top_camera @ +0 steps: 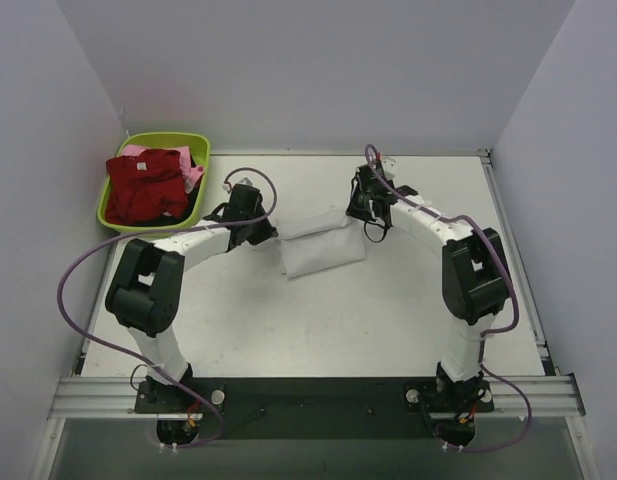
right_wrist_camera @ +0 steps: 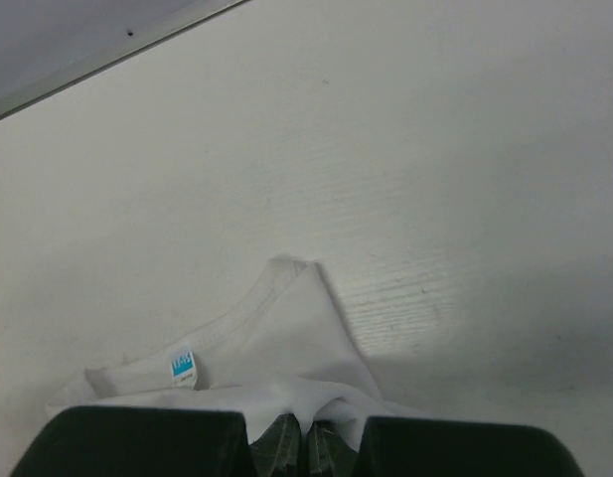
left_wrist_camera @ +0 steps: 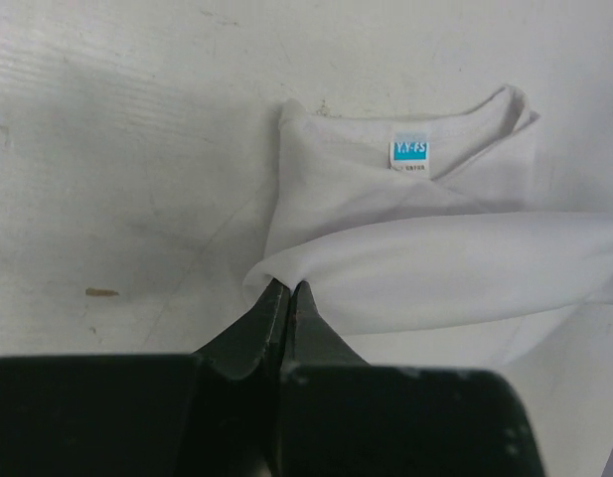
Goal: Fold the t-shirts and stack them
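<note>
Pressed together low in the left wrist view, the left claw (left_wrist_camera: 288, 288) is seen pinching the rolled edge of a fold in the large plain white cloth t-shirt (left_wrist_camera: 435, 268). The right claw (right_wrist_camera: 306, 429) is likewise closed on a raised peak of the same cloth, just below the ribbed collar. Between the two claws the shirt is held as a compact, partly folded bundle, lying on the white worktop (top_camera: 318, 330) near its middle.

A fold of the white shirt is judged to be the step in hand, with no stack begun. For the next move, the pinched edge would need to be carried across evenly by both arms, laid flat, and let go by both claws together, so that no corner is dragged back.

A small blue neck label (left_wrist_camera: 409, 149) is sewn inside the collar. White letters are printed on it, possibly "Y.Y-FS", but they cannot be read with certainty.

At the far left, a dark red cloth t-shirt (top_camera: 146, 185) and a pink cloth t-shirt (top_camera: 193, 177) are left crumpled in the lime-green plastic basin (top_camera: 168, 136).
</note>
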You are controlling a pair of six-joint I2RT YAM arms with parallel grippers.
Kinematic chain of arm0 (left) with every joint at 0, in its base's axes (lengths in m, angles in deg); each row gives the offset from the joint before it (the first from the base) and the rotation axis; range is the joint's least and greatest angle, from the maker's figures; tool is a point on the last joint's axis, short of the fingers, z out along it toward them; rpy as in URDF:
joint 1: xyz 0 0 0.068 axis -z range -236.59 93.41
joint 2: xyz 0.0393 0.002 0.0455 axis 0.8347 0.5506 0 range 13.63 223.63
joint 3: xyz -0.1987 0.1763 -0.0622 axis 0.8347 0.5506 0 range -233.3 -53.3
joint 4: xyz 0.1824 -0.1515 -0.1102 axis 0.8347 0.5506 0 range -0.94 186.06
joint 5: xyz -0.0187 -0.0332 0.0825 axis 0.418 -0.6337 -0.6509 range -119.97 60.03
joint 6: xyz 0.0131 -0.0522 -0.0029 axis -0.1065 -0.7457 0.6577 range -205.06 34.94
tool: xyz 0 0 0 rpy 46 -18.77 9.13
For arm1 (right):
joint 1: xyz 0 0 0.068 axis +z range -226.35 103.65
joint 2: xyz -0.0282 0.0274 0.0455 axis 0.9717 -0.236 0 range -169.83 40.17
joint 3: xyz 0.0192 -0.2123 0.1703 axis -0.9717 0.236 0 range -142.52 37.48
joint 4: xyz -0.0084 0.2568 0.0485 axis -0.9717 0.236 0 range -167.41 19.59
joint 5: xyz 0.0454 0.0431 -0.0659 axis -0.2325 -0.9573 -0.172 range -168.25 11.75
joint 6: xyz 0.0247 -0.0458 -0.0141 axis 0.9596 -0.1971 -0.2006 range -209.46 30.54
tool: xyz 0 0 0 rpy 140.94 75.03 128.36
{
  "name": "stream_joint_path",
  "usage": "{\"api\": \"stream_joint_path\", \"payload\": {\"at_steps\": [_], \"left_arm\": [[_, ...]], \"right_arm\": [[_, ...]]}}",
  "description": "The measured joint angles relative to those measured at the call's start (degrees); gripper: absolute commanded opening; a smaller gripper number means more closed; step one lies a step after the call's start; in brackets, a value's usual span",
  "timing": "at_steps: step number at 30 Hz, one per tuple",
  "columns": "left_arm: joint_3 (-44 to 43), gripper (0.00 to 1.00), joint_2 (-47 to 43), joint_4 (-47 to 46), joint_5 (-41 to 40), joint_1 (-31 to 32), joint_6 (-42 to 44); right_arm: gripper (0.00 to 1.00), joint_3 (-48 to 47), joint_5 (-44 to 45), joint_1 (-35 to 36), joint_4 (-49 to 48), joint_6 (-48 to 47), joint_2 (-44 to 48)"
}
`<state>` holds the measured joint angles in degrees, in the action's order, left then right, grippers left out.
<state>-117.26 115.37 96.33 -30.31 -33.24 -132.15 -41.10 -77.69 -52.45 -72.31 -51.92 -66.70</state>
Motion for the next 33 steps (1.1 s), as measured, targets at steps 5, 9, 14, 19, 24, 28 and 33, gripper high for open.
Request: {"api": "stream_joint_path", "payload": {"at_steps": [5,9,14,19,24,28,33], "left_arm": [[-3.0,0.31,5.2,-2.4,0.5,-1.5,0.0],[-6.7,0.95,7.7,-2.7,0.6,-2.6,0.4],[-11.5,0.95,8.2,-3.4,0.2,-3.7,1.3],[-12.4,0.96,5.4,-4.0,0.2,-3.2,2.5],[-7.9,0.96,-2.5,-5.2,-0.1,0.2,2.4],[1.1,0.87,-9.3,-11.8,0.9,5.0,0.9],[10.7,0.89,-7.9,-24.9,6.6,7.3,-3.8]], "right_arm": [[0.06,-4.4,-0.8,-1.1,-0.2,-0.2,-7.0],[0.52,-7.8,-1.0,-1.5,-0.4,-0.6,-10.4],[1.0,-8.8,-0.3,-1.7,-3.3,-2.1,-10.8],[1.0,-7.0,1.8,-1.4,-6.0,-4.1,-8.0],[1.0,-2.4,3.7,0.4,-6.5,-5.0,0.7],[0.99,0.8,3.5,2.2,-6.5,-5.6,7.1],[0.99,5.0,2.0,3.0,-6.1,-6.3,12.4]]}}
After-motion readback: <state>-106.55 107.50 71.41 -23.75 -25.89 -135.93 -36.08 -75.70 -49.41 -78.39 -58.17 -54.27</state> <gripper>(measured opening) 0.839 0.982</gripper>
